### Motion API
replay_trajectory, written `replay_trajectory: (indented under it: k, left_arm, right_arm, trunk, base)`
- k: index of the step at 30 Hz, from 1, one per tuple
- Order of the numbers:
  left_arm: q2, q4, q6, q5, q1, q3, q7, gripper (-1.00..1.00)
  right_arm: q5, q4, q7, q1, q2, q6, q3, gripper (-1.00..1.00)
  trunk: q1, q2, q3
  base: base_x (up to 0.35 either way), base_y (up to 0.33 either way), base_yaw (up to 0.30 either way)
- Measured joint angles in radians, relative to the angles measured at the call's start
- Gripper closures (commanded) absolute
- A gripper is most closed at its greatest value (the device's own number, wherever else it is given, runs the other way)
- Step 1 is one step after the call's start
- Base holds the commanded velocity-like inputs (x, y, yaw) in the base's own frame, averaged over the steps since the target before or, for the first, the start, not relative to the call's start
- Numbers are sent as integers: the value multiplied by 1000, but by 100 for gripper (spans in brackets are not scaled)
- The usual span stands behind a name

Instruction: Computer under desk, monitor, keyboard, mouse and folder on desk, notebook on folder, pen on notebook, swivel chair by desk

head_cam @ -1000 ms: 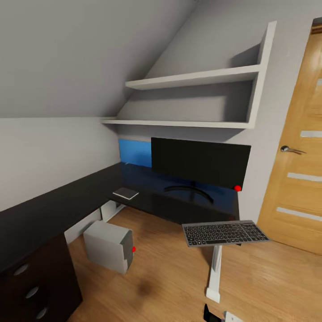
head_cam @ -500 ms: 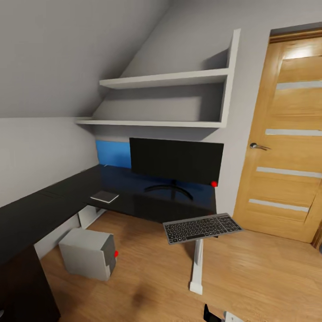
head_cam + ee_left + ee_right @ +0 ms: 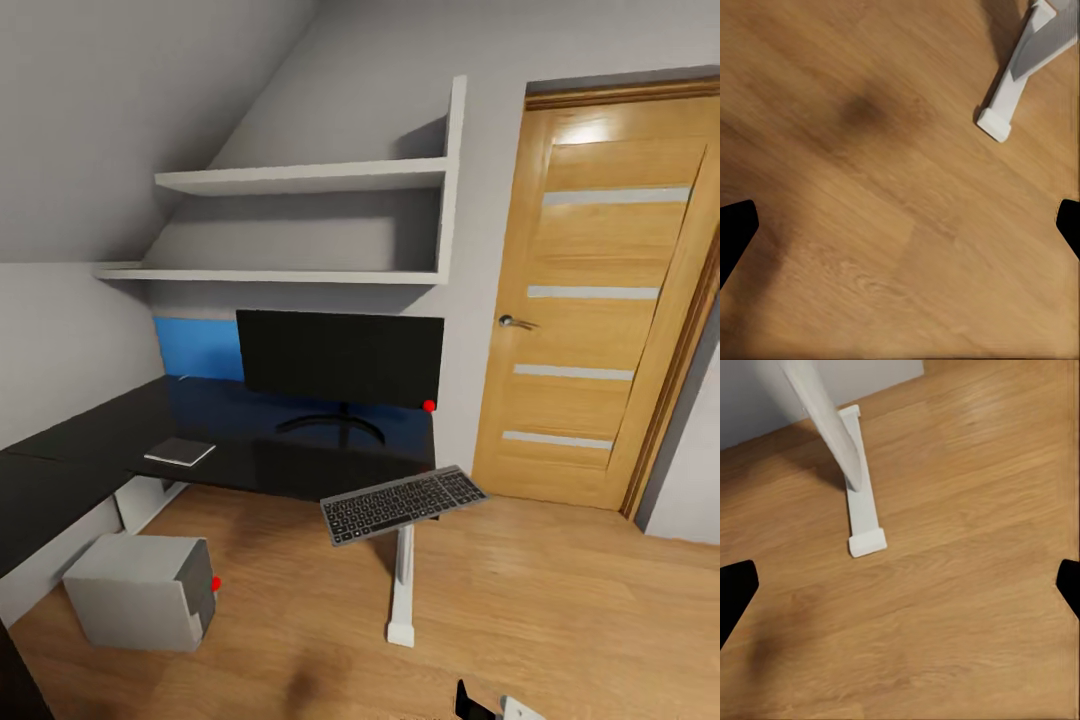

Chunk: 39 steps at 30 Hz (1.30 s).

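Note:
The black-topped desk (image 3: 250,455) runs along the wall under the sloped ceiling. On it the wide black monitor (image 3: 340,357) stands on its round foot in front of a blue back panel (image 3: 197,348). A thin dark grey notebook (image 3: 180,451) lies on the desk to the monitor's left. The keyboard (image 3: 403,503) sits tilted at the desk's front right corner, jutting past the edge above a white desk leg (image 3: 402,590). On the floor by the desk's left part stands the light grey computer (image 3: 140,590). My left gripper (image 3: 900,232) and right gripper (image 3: 900,589) hang open over bare wood floor.
A wooden door (image 3: 590,300) with a silver handle stands right of the desk. Two white wall shelves (image 3: 300,180) hang above the monitor. The white desk leg's foot (image 3: 1009,97) (image 3: 862,510) rests on the light wood floor.
The head view has swung to the right, so desk, monitor and computer sit further left in the picture and the whole door shows. No thing has visibly moved.

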Motion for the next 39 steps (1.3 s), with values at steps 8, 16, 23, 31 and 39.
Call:
replay_trajectory:
  k: [8,16,23,31,39]
  left_arm:
    - [-17,52,0,0,0,1,0,-100]
    - [-22,60,0,0,0,2,0,-100]
    - [-22,60,0,0,0,2,0,-100]
    - [-22,60,-1,0,0,2,0,-100]
    - [-22,60,-1,0,0,2,0,-100]
  right_arm:
    - [0,0,0,0,0,0,1,-100]
    - [0,0,0,0,0,0,1,-100]
    - [0,0,0,0,0,0,1,-100]
    - [2,0,0,0,1,0,1,-100]
    - [2,0,0,0,1,0,1,-100]
  trunk:
    - [0,0,0]
    - [0,0,0]
    - [0,0,0]
    - [0,0,0]
    - [0,0,0]
  base:
    - [0,-112,-300]
    - [0,-4,-300]
    - [0,0,-300]
    - [0,0,-300]
    - [0,0,-300]
